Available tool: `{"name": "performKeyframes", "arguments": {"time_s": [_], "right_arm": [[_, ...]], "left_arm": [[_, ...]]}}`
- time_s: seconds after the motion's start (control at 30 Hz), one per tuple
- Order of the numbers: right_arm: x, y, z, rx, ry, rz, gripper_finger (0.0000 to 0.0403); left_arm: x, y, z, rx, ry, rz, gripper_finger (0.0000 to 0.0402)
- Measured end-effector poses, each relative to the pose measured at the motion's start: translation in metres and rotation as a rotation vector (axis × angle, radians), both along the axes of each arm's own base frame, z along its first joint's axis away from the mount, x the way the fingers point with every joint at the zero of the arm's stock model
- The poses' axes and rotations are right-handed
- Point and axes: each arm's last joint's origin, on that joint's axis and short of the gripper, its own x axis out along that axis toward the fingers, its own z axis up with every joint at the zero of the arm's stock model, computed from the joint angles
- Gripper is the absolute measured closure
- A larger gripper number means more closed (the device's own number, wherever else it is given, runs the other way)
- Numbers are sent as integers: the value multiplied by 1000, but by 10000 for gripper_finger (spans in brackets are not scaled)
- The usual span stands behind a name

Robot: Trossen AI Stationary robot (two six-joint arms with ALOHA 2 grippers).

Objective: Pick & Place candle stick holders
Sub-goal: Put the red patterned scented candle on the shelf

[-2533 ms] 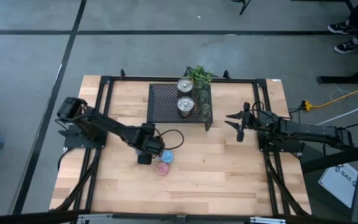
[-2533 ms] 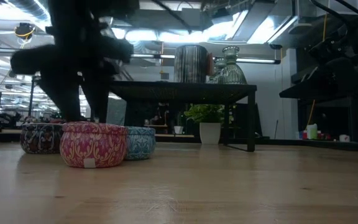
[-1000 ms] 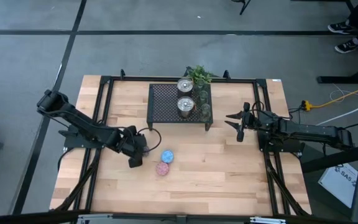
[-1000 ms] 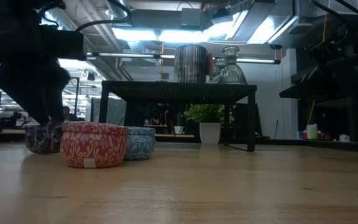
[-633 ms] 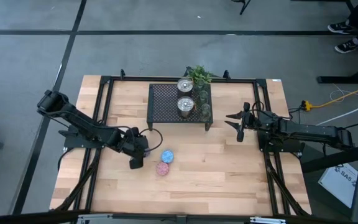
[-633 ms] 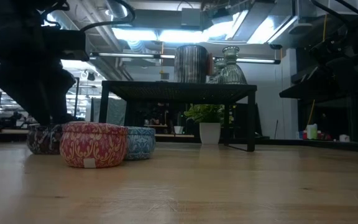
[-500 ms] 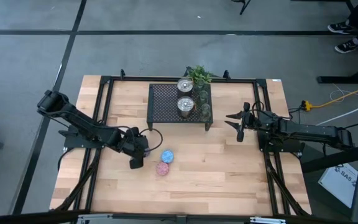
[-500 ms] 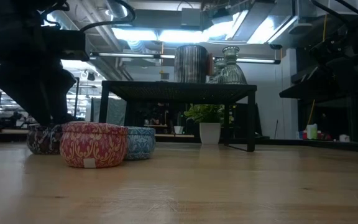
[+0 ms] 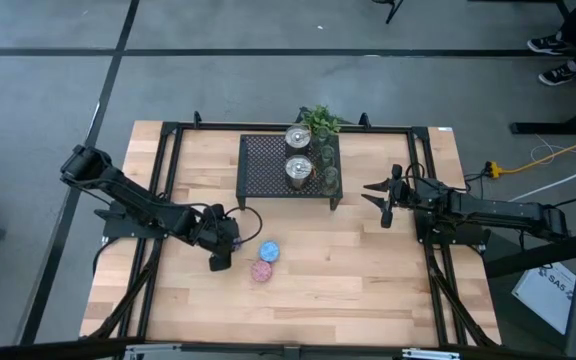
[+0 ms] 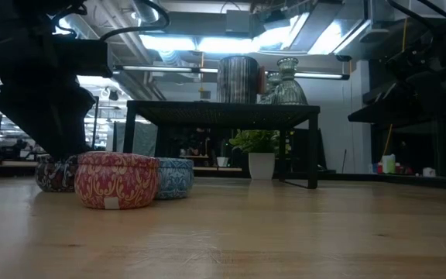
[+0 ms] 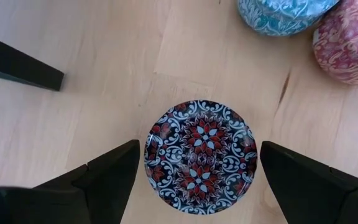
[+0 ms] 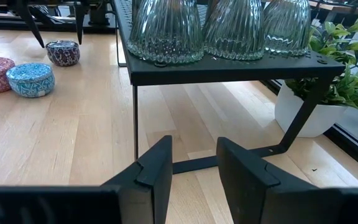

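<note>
A black mesh rack [image 9: 268,165] stands beside a small green plant [image 9: 320,121].

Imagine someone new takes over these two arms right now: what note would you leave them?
Left claw: open, straddling the purple holder on the table, not gripping.
Right claw: empty, waiting by the black rack's right end.
Done: two silver holders and three glass cups stand on the rack.
Left: purple, blue and pink holders are on the table in front of the rack.

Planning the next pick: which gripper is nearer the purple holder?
Left. The left gripper straddles the purple holder, fingers open; the right gripper waits across the table by the rack.
</note>
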Motion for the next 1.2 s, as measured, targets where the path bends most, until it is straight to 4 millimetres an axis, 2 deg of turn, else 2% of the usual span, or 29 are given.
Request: {"name": "performKeyframes", "arguments": {"time_s": [0.37, 0.77, 0.97, 1.2], "right_arm": [[0, 0, 0, 0, 0, 0, 274], [0, 0, 0, 0, 0, 0, 274], [0, 0, 0, 0, 0, 0, 274], [0, 0, 0, 0, 0, 0, 274]], "left_arm": [[11, -5, -28, 18, 89, -15, 70], [12, -5, -27, 38, 65, -24, 72], [14, -1, -27, -1, 77, -14, 107], [16, 1, -25, -26, 83, -19, 110]]}}
